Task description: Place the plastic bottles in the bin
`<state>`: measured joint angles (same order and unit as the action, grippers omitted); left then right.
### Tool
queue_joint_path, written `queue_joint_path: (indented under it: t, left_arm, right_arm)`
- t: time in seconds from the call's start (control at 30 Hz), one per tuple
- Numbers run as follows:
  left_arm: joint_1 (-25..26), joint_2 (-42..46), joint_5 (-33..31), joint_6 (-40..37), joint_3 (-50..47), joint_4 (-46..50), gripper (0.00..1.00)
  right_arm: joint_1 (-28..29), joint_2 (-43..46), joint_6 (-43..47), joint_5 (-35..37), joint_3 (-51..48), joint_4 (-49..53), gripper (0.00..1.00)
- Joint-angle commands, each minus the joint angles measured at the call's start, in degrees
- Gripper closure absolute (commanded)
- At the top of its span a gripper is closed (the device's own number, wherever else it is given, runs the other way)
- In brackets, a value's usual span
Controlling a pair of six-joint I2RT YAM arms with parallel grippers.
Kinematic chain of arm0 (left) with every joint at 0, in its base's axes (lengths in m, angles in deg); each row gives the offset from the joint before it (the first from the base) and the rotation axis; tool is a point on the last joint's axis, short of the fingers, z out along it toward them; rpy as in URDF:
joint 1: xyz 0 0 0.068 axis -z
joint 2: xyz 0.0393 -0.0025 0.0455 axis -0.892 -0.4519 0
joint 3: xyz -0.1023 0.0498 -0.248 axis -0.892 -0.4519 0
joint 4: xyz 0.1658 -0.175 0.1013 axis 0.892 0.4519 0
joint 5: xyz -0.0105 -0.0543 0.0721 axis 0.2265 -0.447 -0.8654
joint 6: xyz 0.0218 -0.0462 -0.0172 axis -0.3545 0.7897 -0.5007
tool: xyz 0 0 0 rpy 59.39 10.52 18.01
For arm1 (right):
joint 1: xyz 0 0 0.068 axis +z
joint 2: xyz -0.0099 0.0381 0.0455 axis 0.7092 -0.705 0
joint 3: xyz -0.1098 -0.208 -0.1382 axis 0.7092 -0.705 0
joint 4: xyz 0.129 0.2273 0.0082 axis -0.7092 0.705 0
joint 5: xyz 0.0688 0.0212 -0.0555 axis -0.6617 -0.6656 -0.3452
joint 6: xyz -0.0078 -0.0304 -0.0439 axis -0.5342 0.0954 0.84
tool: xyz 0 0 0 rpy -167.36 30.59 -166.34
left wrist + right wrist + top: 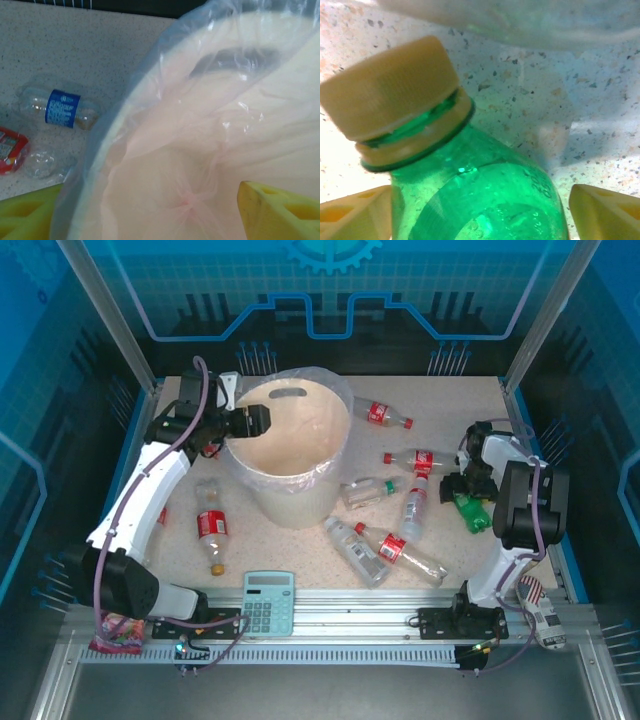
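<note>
The smooth green bottle (480, 195) with its ribbed cap (390, 90) lies at 3 o'clock between the spread fingers (350, 215) of your right gripper (480, 220); the grip is unclear. Your left gripper (262, 422) hangs wide and empty over the round lined bin (300, 502) at 11 o'clock.

Plastic bottles (398, 547) right of bin (290, 502)

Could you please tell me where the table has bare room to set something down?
Bare: the far-right corner beyond the far red-capped bottle, and the near strip between the bin and the calculator. Crowded: right of the bin, where bottles lie close together.
</note>
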<state>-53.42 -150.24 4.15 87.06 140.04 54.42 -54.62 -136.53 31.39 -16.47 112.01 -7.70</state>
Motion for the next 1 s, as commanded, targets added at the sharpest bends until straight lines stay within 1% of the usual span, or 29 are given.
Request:
queue_joint_path:
  t: [0.0, 0.13, 0.2, 0.3, 0.4, 0.47, 0.63, 0.73, 0.83, 0.97]
  left_arm:
    - [0.29, 0.81, 1.12, 0.22, -1.99, 1.05, 0.22]
    - [0.22, 1.45, 1.16, 0.04, -2.57, 0.42, 0.22]
    - [0.22, 1.69, 1.30, 0.06, -3.10, 0.02, 0.22]
    - [0.22, 2.00, 1.43, 0.05, -3.48, -0.31, 0.22]
    - [0.21, 2.52, 1.25, 0.06, -3.73, -0.72, 0.22]
    - [0.20, 2.79, 1.17, 0.22, -3.68, -0.85, 0.23]
    - [0.17, 3.06, 0.50, 0.64, -3.41, -0.82, 0.26]
    - [0.14, 3.21, -1.07, -0.17, -2.31, -0.01, 0.27]
    - [0.13, 3.75, -2.26, -0.49, -0.99, 0.44, 0.26]
    - [0.13, 4.11, -1.90, 0.12, 1.59, 1.11, 0.23]
  right_arm:
    - [-0.65, -1.33, -0.66, 0.11, -0.35, -0.20, 0.19]
    - [-0.54, -0.48, -0.77, -0.01, -0.27, 0.05, 0.32]
    - [-0.43, 0.42, -0.96, -0.48, 0.04, 0.60, 0.40]
    - [0.09, 2.54, -1.13, -0.74, 0.35, 1.66, 0.46]
    - [0.57, 5.48, -1.39, -2.02, 0.83, 2.99, 0.60]
    - [0.90, 7.88, -1.71, -2.97, 1.22, 3.88, 0.66]
    - [1.52, 13.38, -1.67, -4.89, 2.17, 7.07, 0.68]
    - [2.60, 18.31, -1.65, -8.62, 3.06, 8.69, 0.68]
    - [5.37, 24.20, -1.86, -13.07, 4.83, 9.03, 0.68]
    - [10.38, 31.30, -4.13, -17.83, 9.36, 7.25, 0.69]
